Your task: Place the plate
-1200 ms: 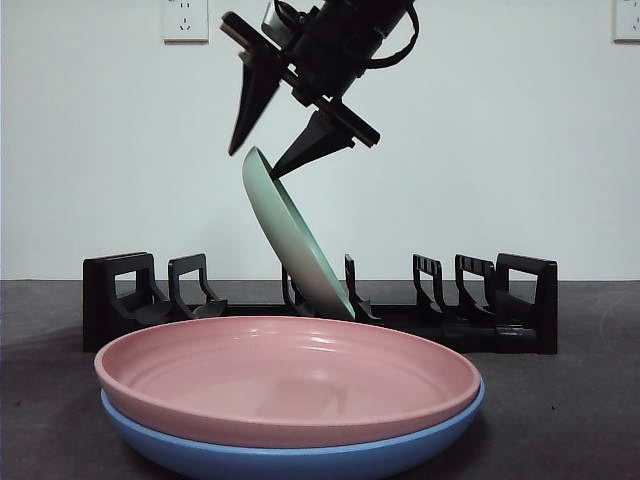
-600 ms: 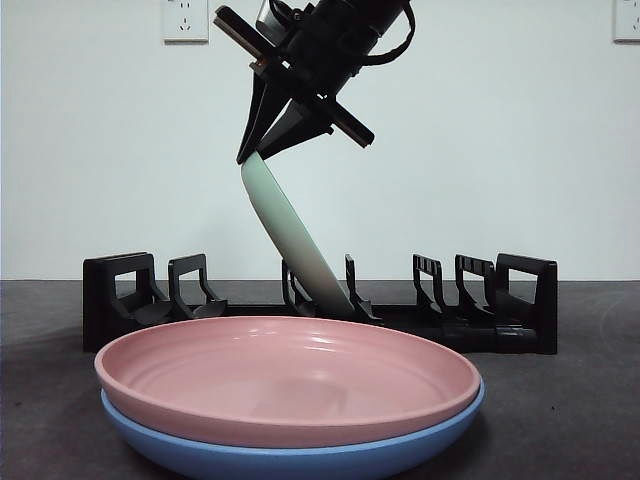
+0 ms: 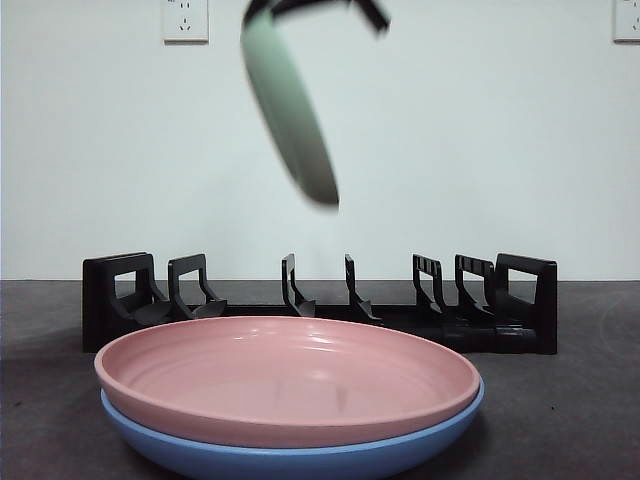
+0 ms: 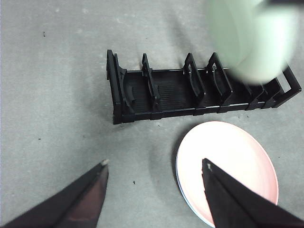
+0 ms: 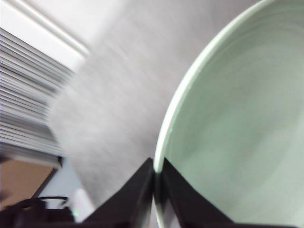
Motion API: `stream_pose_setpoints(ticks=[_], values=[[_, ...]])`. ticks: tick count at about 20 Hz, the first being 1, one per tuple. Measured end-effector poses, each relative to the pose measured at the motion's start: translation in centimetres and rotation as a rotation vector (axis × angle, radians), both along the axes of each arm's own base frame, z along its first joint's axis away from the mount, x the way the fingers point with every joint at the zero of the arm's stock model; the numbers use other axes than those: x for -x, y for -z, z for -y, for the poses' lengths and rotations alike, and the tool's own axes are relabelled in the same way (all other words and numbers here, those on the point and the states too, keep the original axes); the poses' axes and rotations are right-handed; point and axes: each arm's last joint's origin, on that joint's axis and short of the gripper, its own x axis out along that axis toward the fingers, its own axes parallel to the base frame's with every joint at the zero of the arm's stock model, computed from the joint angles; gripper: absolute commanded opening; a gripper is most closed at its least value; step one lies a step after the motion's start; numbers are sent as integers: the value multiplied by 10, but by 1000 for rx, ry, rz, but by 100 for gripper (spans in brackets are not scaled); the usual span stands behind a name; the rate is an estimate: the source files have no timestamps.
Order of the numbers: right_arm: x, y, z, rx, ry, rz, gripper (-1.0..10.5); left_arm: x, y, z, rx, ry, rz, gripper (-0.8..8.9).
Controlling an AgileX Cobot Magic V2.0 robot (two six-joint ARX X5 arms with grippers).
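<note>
The right gripper (image 5: 156,190) pinches the rim of the pale green plate (image 3: 288,110), which hangs tilted and blurred at the upper centre of the front view, well above the black dish rack (image 3: 320,300). The carrying step seems to be in hand; next the plate needs lowering onto the pink plate. The left gripper (image 4: 154,168) waits with jaws spread, holding nothing, above the pink plate (image 4: 228,166).

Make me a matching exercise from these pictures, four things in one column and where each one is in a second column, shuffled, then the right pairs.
Things:
1. pale green round plate
2. pink round plate
3. blue round plate
4. black slotted plastic dish rack

Places:
A. at the bottom of the stack
B. in the air, clamped at its rim by the right claw
C. on the table behind the stack
D. on top of the blue one

Pairs: 1-B, 2-D, 3-A, 4-C
</note>
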Motion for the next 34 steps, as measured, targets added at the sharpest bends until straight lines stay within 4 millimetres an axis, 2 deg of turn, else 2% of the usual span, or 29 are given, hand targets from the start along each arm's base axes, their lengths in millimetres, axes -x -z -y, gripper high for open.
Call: stream_pose_setpoints(ticks=[2,5,7,9,12,17,21,25,29,34], values=[[20,-22,14,-32,-49,45,13,0,0,0,0,0,0,312],[51,-41,30,-3,-112,110,13,0,0,0,0,-1,1,313],[75,-51,38,17,-156,181,13,0,0,0,-2,-4,2,312],[97,-49,43,30,-199,237,13,0,0,-1,-10,-17,7,312],[116,-21,43,35,-241,275,13,0,0,-1,-13,-21,9,312],[150,41,39,158,-175,401,13,0,0,-1,-13,-21,9,312],[181,81,17,324,-243,504,13,0,0,-1,-14,-23,10,312],[208,101,-8,485,-357,600,13,0,0,-1,-14,-23,10,312],[216,131,-30,626,-452,583,13,0,0,-1,-14,-23,10,312],[217,164,-50,743,-510,545,13,0,0,-1,-14,-23,10,313]])
